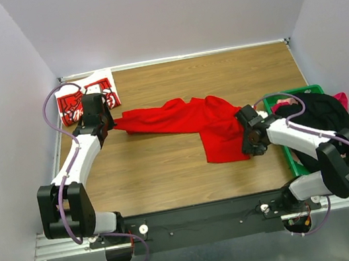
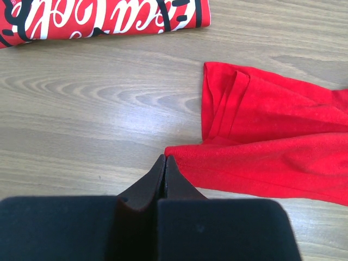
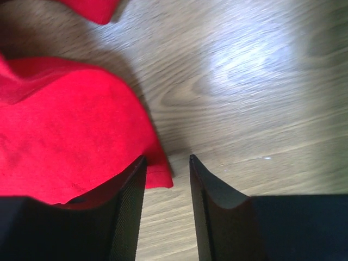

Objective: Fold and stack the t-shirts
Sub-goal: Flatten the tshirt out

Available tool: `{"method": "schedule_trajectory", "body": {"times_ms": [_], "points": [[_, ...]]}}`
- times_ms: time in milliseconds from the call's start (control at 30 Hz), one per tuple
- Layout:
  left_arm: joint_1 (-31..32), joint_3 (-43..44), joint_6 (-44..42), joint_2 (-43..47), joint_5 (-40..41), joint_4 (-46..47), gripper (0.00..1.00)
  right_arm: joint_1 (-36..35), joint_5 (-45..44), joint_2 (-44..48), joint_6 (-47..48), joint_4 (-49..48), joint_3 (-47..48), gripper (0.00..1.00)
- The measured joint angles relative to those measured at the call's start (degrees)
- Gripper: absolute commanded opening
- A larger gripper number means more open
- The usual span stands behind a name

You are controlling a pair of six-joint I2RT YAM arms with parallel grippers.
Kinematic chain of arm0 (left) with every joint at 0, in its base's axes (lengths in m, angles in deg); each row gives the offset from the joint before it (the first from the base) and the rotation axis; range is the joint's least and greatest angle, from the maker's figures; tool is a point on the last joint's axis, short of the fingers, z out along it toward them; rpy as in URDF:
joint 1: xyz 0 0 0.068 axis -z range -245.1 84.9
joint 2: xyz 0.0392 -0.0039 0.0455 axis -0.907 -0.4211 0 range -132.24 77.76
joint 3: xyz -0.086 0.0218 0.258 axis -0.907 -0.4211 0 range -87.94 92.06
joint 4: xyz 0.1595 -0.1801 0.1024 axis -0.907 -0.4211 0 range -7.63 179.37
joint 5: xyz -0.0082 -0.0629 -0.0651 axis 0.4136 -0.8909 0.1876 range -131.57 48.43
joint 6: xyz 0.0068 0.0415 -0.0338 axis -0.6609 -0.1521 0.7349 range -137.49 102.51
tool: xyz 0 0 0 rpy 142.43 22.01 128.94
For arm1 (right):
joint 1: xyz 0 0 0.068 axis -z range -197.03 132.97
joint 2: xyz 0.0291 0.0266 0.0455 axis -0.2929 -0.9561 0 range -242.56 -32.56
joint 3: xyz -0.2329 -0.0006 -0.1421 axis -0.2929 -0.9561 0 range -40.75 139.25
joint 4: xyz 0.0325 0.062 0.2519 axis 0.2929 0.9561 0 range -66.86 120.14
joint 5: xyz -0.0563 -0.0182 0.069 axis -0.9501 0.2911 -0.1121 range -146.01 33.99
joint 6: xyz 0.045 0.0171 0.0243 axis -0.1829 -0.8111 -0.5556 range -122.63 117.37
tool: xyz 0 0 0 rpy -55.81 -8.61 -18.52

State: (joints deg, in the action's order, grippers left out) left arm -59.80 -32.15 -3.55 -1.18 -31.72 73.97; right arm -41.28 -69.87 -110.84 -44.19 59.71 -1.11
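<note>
We see the plain red t-shirt (image 1: 186,118) lying unfolded across the middle of the wooden desk (image 1: 169,178), a rumpled band running from about 9 o'clock to about 3 o'clock. Its wider end hangs down toward 5 o'clock. At its 9 o'clock end the cloth narrows to a point right at the left pincer (image 2: 165,160). That pincer is clenched, its two dark fingers pressed flat together. In the left wrist view the corner of the shirt's hem meets the fingertips and appears to be nipped between them, while a hemmed sleeve lies flat just beyond, toward 1 o'clock.

The right pincer (image 3: 167,157) sits low at the shirt's 3 o'clock end with its jaws parted. In the right wrist view the red hem drapes against the left finger, one corner pokes into the gap between the two, and bare wood shows under the rest of the gap. Nothing is gripped there.

The red t-shirt with white script lettering (image 1: 87,99) rests folded in the desk's 10 o'clock corner, well apart from the plain one. A green plastic crate (image 1: 294,163) stands at 4 o'clock, beside the right arm, with black cloth (image 1: 323,116) heaped inside it.
</note>
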Motion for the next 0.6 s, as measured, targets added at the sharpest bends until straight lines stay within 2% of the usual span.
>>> {"method": "schedule_trajectory", "body": {"times_ms": [267,433,500,600], "points": [[-0.11,-0.02,0.0,0.02,0.0,0.02,0.0,0.0,3.3,0.28,-0.04,-1.62,-0.72,0.27],[-0.11,-0.02,0.0,0.02,0.02,0.0,0.0,0.02,4.87,0.79,-0.28,-2.69,-1.29,0.06],[-0.11,-0.02,-0.02,0.02,0.0,0.0,0.0,0.02,5.68,1.18,-0.46,-3.19,-1.68,0.01],[-0.11,-0.02,0.0,0.02,0.0,0.0,0.0,0.11,6.84,1.9,-0.48,-3.54,-2.25,0.0]]}}
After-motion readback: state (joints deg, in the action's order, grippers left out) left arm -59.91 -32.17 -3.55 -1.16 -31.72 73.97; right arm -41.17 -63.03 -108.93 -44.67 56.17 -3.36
